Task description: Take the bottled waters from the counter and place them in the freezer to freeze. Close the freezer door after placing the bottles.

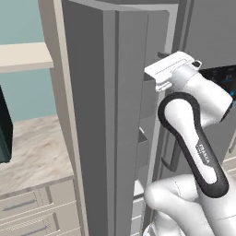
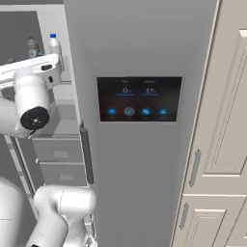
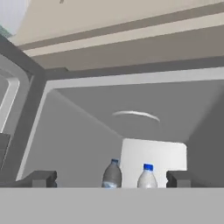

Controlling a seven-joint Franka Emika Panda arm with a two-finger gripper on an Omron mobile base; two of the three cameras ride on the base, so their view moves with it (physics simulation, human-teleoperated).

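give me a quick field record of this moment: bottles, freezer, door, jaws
whitish bottle: upright inside the freezer, blue cap, beside the grey one
grey bottle: upright inside the freezer
freezer: interior in view, both bottles in it
freezer door: open, not yet closed
gripper: jaws open, holding nothing, fingers either side of the bottles in the hand view

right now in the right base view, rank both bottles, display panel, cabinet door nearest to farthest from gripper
1. grey bottle and white bottle, inside the freezer by the gripper: too close to call
2. display panel, middle
3. cabinet door, far right
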